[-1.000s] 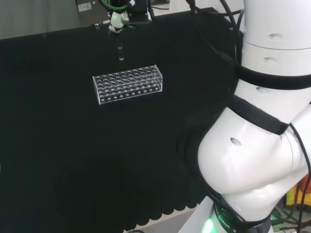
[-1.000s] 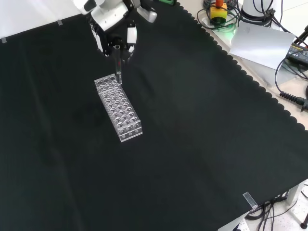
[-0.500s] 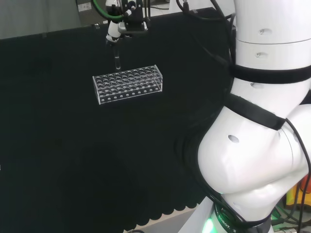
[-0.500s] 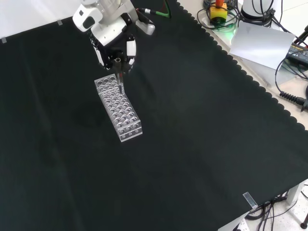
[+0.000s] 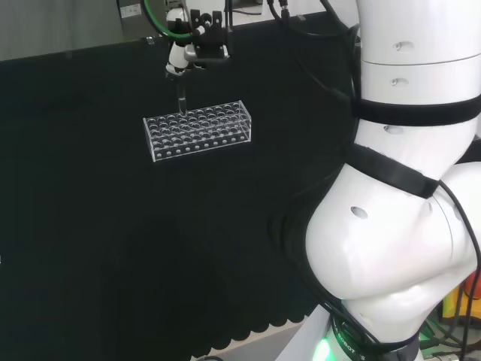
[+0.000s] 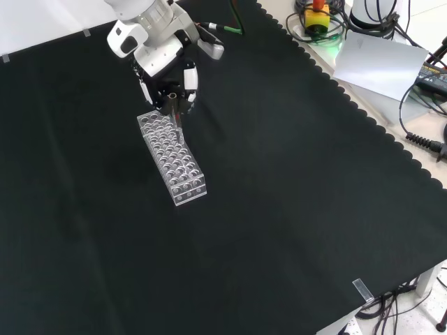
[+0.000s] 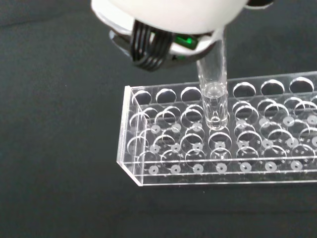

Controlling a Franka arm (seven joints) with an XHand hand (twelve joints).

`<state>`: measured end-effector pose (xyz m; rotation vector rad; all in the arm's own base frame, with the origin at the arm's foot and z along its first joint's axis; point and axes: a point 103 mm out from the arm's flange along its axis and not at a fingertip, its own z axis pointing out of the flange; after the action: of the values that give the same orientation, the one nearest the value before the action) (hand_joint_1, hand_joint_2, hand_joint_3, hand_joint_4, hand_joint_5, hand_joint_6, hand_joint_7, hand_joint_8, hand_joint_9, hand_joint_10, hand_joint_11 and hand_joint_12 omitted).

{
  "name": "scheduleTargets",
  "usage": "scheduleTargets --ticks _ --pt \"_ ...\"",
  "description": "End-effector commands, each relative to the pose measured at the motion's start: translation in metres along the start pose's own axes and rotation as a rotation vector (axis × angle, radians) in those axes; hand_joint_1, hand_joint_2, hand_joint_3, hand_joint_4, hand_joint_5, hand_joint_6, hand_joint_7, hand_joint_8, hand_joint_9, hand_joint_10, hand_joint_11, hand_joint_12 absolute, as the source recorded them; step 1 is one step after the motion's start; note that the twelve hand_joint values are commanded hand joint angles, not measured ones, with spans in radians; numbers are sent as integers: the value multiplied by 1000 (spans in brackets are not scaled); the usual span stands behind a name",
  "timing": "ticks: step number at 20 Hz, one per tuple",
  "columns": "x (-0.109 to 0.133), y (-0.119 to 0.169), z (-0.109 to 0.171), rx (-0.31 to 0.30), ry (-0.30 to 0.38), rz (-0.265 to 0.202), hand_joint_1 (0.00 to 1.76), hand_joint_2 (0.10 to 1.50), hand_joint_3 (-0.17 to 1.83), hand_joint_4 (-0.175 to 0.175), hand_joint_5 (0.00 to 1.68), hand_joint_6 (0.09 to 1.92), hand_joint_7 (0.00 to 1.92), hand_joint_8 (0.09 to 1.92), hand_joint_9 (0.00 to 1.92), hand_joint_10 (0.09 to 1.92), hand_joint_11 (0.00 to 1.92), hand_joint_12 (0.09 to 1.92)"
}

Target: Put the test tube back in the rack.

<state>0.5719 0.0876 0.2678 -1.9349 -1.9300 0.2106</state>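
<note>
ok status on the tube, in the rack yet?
Hand shut on test tube, upright. Tube's tip entering a hole near one end of the clear rack, not seated yet. Neighbouring holes empty, nothing in the way.

Counter point(image 6: 293, 209) covered in black cloth, matt, fine woven texture visible in wrist view, scalloped cut edge on the front view's right side. Rack point(image 7: 218, 144) is clear plastic, looks like acrylic: glossy, smooth, bright highlights along the cut edges and hole rims. Test tube point(image 7: 214, 94) is clear, smooth and glossy, glass or plastic can't tell, with reflections down the wall. Hand point(image 6: 167, 77) has smooth white shell parts with a slight sheen plus black parts that look matt. Arm links point(image 5: 406, 248) are glossy white moulded plastic with black bands between them. Grey sheet point(image 6: 377, 63) off the cloth looks matt, like paper.
</note>
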Motion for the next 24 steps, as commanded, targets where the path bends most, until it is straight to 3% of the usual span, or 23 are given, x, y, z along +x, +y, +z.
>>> scheduleTargets --ticks 1,24 --pt "-6 1 8 14 17 11 1232 652 627 -175 1342 521 1745 487 1700 771 1352 826" --pt "-2 18 26 57 5 30 1232 652 628 -175 1341 522 1743 491 1700 772 1351 827"
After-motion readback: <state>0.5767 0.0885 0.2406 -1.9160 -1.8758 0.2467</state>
